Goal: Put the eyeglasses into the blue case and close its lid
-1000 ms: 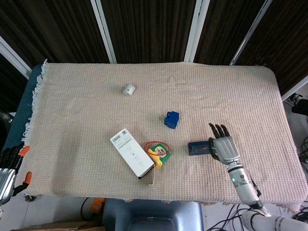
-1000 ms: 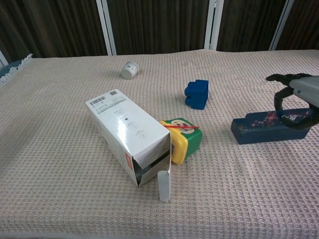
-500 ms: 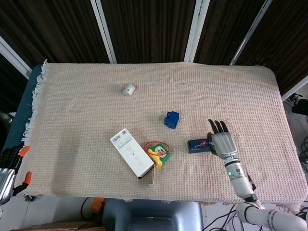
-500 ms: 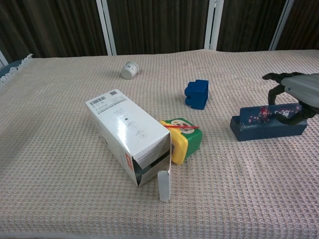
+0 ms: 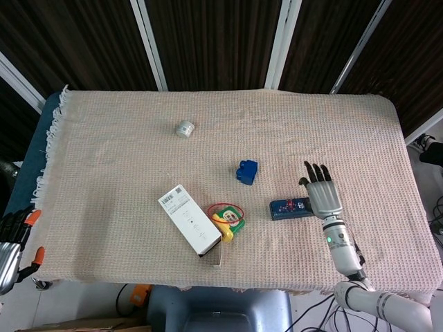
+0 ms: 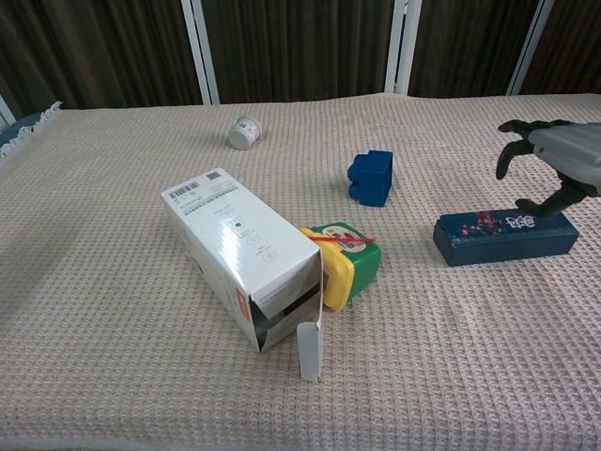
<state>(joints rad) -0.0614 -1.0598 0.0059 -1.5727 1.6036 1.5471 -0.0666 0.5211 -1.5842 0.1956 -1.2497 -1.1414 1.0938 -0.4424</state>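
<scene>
The left hand (image 5: 8,242) sits past the table's left edge, far from the blue case (image 6: 505,238); its fingers are apart. The closed case lies right of the green-and-yellow box (image 6: 345,255). The right hand (image 6: 556,160) hovers over the case's right end, fingers spread, empty.

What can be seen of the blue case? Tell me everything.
The blue case is a long, dark blue box with a small printed pattern on its lid. It lies flat on the woven tablecloth, lid closed, right of the green and yellow box. The right robot hand hovers over its right end, fingers spread; contact cannot be told.
</scene>
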